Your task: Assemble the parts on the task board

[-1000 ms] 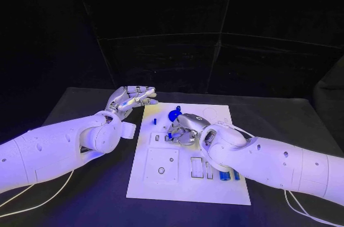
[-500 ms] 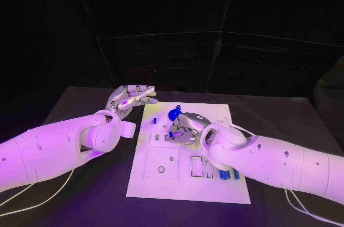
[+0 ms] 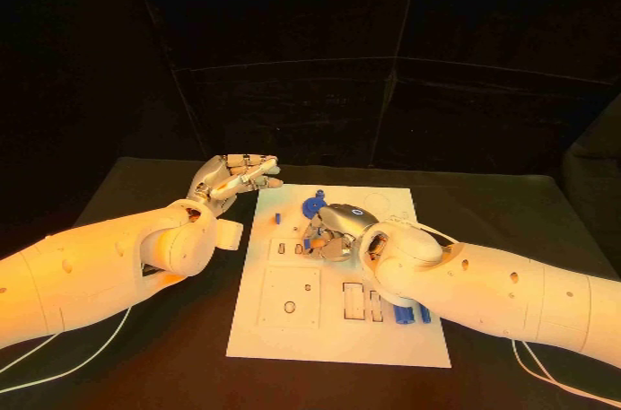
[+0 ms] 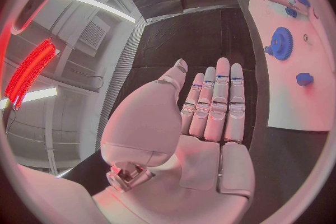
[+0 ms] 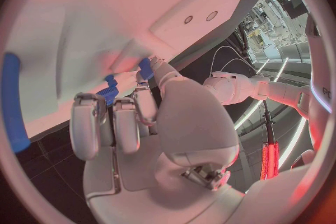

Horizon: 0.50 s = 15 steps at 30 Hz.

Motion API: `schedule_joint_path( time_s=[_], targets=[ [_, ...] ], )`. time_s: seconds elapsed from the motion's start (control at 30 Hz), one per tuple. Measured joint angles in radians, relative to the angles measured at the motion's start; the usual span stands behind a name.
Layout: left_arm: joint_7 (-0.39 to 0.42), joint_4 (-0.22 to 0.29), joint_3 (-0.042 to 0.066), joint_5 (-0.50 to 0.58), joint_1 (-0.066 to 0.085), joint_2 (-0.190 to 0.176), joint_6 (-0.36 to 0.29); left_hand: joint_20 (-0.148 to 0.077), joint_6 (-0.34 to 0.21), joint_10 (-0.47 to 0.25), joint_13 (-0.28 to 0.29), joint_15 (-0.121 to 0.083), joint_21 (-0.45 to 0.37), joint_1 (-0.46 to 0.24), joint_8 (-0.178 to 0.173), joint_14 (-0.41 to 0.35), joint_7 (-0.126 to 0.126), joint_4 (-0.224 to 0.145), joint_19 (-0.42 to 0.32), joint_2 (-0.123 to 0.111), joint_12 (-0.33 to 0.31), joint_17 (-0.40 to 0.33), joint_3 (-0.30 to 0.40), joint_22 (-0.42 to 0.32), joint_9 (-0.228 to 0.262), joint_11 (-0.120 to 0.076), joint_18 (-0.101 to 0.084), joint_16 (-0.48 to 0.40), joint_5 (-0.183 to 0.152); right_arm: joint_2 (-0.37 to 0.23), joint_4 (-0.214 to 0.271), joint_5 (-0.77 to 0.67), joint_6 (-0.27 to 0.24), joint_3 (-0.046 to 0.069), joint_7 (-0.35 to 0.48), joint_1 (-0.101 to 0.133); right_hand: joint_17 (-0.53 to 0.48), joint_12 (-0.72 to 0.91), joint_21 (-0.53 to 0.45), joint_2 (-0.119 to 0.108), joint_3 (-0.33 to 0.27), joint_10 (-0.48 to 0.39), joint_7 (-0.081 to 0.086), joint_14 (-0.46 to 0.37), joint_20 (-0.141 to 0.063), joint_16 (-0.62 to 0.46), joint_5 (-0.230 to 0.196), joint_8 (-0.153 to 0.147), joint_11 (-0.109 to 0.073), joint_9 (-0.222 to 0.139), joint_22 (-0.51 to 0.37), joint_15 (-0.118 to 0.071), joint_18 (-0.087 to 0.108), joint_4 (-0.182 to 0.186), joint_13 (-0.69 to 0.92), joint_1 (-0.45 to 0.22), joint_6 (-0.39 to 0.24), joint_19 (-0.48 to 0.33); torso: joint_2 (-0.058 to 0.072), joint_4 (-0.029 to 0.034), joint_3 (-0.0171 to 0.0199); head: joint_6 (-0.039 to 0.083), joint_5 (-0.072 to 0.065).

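Observation:
The white task board [image 3: 292, 329] lies in the middle of the table. My right hand [image 3: 334, 231] is down on its upper middle, fingers curled onto a small blue part [image 3: 315, 245]. In the right wrist view that blue part [image 5: 108, 91] sits between the fingertips [image 5: 87, 123], against the board [image 5: 105, 17]. My left hand [image 3: 233, 177] is raised beside the board's far left corner, holding nothing, its fingers [image 4: 213, 106] stretched out side by side. A blue gear [image 3: 315, 205] lies just beyond the right hand; it is also seen from the left wrist as the gear [image 4: 281, 43].
A small blue part [image 3: 275, 218] stands near the board's left edge, and two blue parts [image 3: 409, 315] lie beside the empty slots at its near right. A long blue piece [image 5: 13, 103] lies on the board near the right hand. White cables trail off the table's near corners.
The right hand has stayed at the same spot on the board with the part under its fingers. The left hand has not moved.

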Motion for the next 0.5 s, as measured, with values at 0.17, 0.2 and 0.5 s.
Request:
schedule_joint_path(
  time_s=[0.17,0.2,0.5],
  targets=[
    [0.000,0.000,0.000,0.000,0.000,0.000,0.000,0.000,0.000,0.000,0.000,0.000,0.000,0.000,0.000,0.000,0.000,0.000,0.000,0.000,0.000,0.000,0.000,0.000,0.000,0.000,0.000,0.000,0.000,0.000,0.000,-0.008,0.014,-0.002,-0.005,-0.001,0.000,-0.019,0.000,-0.021,0.000,-0.011,0.009,0.000,0.000,0.000,0.001,-0.009,0.003,-0.006,0.000,0.000,0.000,0.000,-0.005,-0.022,-0.009,0.000,0.000,0.0000,0.0000,-0.002,0.000],
    [0.000,0.000,0.000,0.000,0.000,0.000,0.000,0.000,0.000,0.000,0.000,0.000,0.000,0.000,0.000,0.000,0.000,0.000,0.000,0.000,0.000,0.000,0.000,0.000,0.000,0.000,0.000,0.000,0.000,0.000,0.000,-0.009,0.016,-0.002,-0.006,-0.001,0.000,-0.023,0.000,-0.027,-0.002,-0.015,0.010,0.000,0.000,0.000,0.002,-0.014,0.007,-0.006,0.000,0.000,0.000,0.002,-0.007,-0.027,-0.016,0.000,0.000,0.0000,0.0000,-0.002,0.000],
    [0.000,-0.001,0.000,0.000,0.000,0.000,0.000,0.000,0.002,0.000,0.000,0.000,0.000,0.000,0.000,0.000,0.002,0.000,0.000,0.000,0.000,0.000,0.000,-0.001,0.000,0.000,0.000,0.000,0.000,0.001,0.002,-0.020,0.025,-0.002,-0.010,0.000,0.000,-0.041,-0.004,-0.054,-0.018,-0.022,0.014,0.000,0.000,-0.004,0.027,-0.020,0.010,-0.005,0.000,0.000,0.000,0.018,-0.023,-0.054,-0.033,0.000,0.000,0.0000,0.0000,-0.002,0.000]
  ],
)
